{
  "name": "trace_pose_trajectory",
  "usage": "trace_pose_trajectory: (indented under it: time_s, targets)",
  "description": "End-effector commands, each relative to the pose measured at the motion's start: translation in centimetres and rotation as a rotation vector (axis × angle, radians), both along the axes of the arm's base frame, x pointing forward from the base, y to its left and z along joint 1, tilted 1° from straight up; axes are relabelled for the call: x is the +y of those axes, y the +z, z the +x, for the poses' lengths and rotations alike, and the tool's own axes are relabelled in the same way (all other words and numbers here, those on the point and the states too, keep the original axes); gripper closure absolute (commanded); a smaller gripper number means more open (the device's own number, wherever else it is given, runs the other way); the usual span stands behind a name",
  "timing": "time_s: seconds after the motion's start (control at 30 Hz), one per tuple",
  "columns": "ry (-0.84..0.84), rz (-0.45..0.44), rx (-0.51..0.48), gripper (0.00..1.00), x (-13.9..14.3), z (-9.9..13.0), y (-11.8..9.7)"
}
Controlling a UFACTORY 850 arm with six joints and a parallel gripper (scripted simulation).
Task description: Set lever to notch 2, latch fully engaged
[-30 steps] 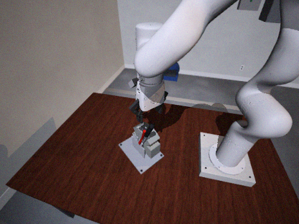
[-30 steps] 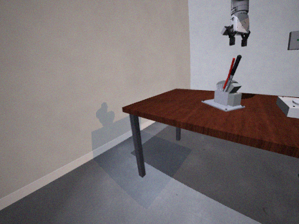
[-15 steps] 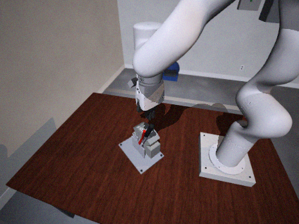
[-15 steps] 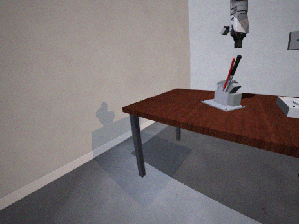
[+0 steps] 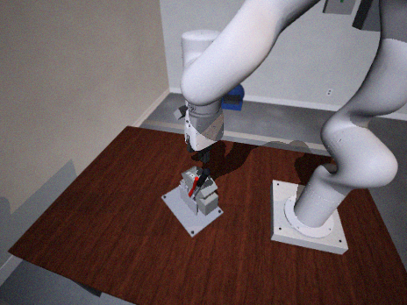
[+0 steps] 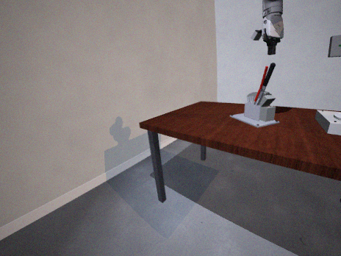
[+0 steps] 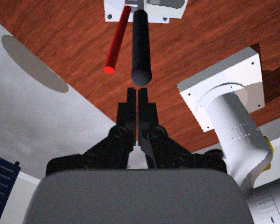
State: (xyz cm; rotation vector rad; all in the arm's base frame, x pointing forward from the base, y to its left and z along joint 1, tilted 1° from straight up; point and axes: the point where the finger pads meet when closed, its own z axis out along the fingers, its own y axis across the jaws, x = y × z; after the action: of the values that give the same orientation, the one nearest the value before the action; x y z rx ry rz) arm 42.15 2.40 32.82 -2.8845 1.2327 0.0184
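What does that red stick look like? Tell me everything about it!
The red bar is thin, straight and bright red, smooth like plastic. It leans beside the thicker black handle, splayed away from it toward the top, so it isn't squeezed. Its lower end goes into the gray lever box on the table. The shut gripper hangs above, not touching it.

walls – beige wall (image 6: 92,74), grey wall (image 6: 235,56) | floor (image 6: 220,218) – grey | table (image 6: 206,129) – dark wood

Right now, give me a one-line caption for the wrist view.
Tool shut on nothing, poised above the black handle, red bar unsqueezed beside it.
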Motion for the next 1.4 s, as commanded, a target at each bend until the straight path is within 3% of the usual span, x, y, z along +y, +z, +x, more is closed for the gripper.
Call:
trace_pose_trajectory:
  time_s: [0.0, 0.53, 0.57, 1.37]
  targets:
    - [0.0, 0.0, -0.002, 1.0, 0.0, 0.06, 0.08]
    - [0.0, 0.0, -0.002, 1.0, 0.0, 0.06, 0.08]
    - [0.0, 0.0, -0.002, 0.01, 0.0, 0.06, 0.08]
    - [0.0, 0.0, -0.002, 0.01, 0.0, 0.06, 0.08]
